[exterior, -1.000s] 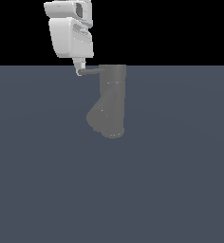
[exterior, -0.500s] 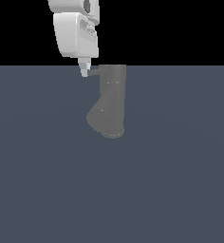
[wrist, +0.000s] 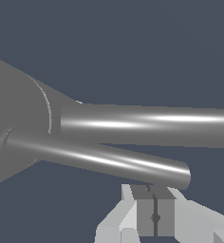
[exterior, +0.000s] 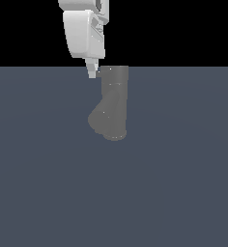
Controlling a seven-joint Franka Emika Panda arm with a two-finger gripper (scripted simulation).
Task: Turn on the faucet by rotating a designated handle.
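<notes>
The two flat, pale-grey fingertip pads (wrist: 146, 211) sit pressed together, only a thin dark seam between them and nothing caught there, so the white, blocky gripper (exterior: 92, 73) of the robot arm is closed on itself. In the wrist view, these matte, square-cut fingers lie just beside the rounded free end of the handle (wrist: 99, 159), a smooth grey rod with a long bright streak of gloss along its length; whether metal meets metal I cannot tell. In the exterior view the fingers point downward in the upper middle of the frame, their tip level with the top of the faucet (exterior: 113, 103) and right against its side on the exterior view's left, where only a small dark-grey stub of the handle shows.

The faucet is a dull dark-grey upright cylinder, plain and matte, with faint ring seams near its cap and a thicker angled spout (exterior: 99, 118) branching low toward the exterior view's left, giving it a Y shape. It stands in the upper centre of a flat, featureless slate-blue surface (exterior: 174, 183). Above the gripper, the glossy white plastic-looking arm housing (exterior: 83, 31) rises out of frame against black.
</notes>
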